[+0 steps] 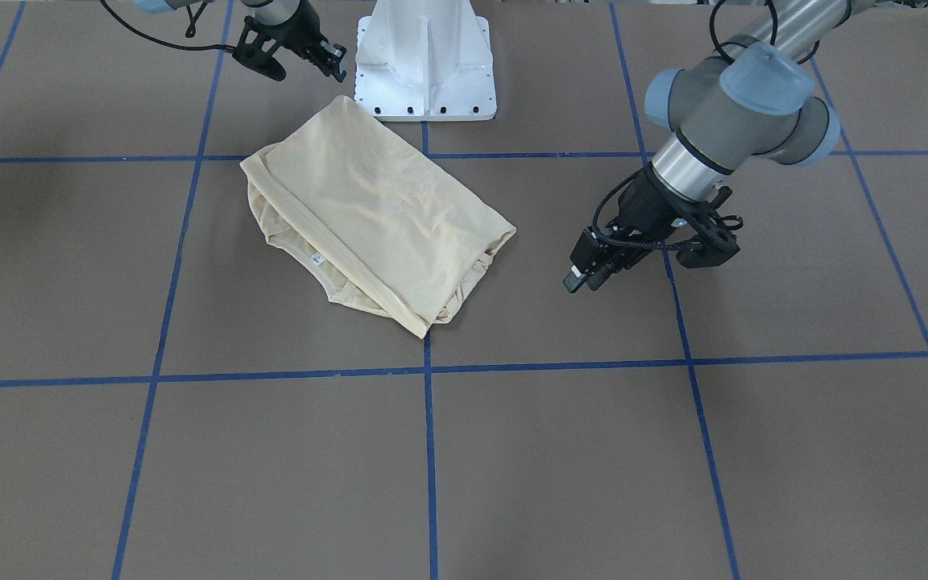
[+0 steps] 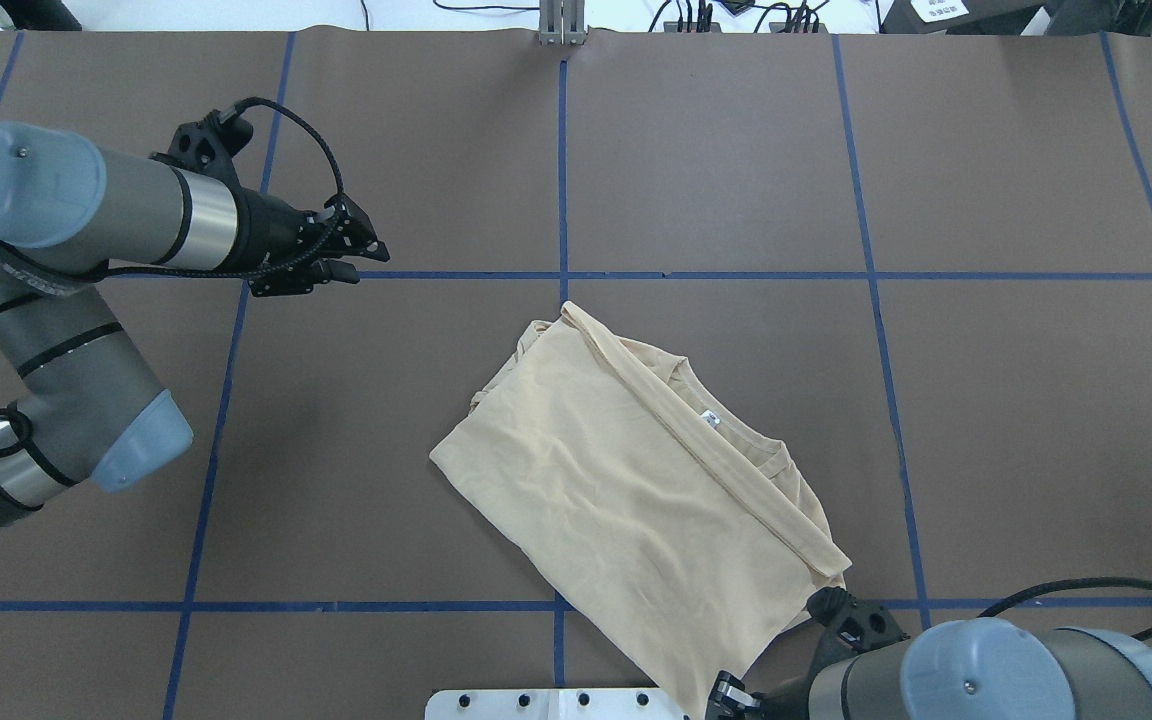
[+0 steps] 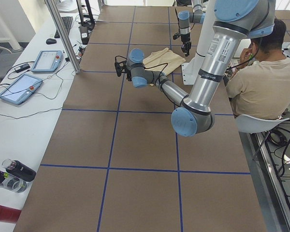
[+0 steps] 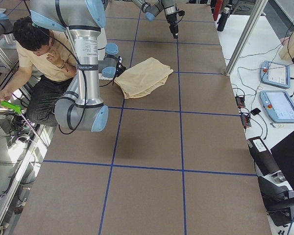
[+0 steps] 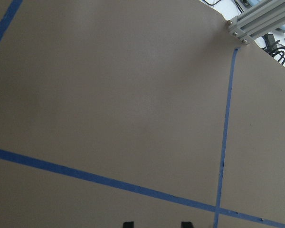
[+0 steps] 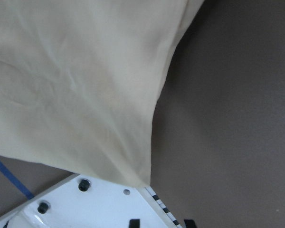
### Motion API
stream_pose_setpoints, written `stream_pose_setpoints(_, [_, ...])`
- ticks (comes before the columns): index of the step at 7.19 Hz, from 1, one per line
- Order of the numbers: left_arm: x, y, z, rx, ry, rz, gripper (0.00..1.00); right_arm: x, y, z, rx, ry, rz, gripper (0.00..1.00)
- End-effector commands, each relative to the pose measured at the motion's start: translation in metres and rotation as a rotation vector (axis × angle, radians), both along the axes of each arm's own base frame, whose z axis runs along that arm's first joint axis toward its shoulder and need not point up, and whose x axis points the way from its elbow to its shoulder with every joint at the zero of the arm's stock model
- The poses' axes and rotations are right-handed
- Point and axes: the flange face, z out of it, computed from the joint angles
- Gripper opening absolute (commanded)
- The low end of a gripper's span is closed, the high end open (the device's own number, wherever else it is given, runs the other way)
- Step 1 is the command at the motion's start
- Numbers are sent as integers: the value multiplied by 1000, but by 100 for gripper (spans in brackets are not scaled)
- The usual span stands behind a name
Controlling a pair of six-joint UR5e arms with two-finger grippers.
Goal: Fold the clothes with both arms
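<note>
Cream-yellow and lightly creased, the shirt lies folded into a slanted oblong on the brown table, its near corner at the white base, where the right gripper hangs, jaws parted, empty. Collar and white tag peek from its far edge. Farther out, the left gripper hovers over the table, jaws parted, empty.

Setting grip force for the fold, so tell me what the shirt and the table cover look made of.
Shirt: thin, soft knit, probably cotton jersey, matte; it drapes limp and wrinkles finely.
Table cover: smooth matte brown sheet, perhaps paper or vinyl, I cannot tell which; flat, no shine, gridded with blue tape lines.
</note>
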Motion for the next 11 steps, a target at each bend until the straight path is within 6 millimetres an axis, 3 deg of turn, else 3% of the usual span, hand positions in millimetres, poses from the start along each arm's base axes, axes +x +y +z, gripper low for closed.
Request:
stream_pose_setpoints(1, [20,58,9,-56,15,59,54,45,-44,-6,-36,-17,49,100])
stream_pose_setpoints(2, [33,81,17,-75,5,79,57,77,-96,-10,-91,-36,95,100])
stream_pose_setpoints(3, [70,112,24,-96,-13,94,58,108,-151,-23,-136,-84,128,100])
stream_pose_setpoints(4, [93,132,22,-101,-30,111,59,128,-206,-27,-148,-115,163,100])
stream_pose_setpoints(5, [114,138,15,-109,-42,133,61,133,-242,-20,-144,-116,170,100])
stream_pose_setpoints(7, [125,136,11,-122,-68,136,67,135,-257,-12,-125,-105,182,100])
stream_pose_setpoints(11, [137,128,17,-124,-88,116,69,126,-258,-2,-131,-85,180,100])
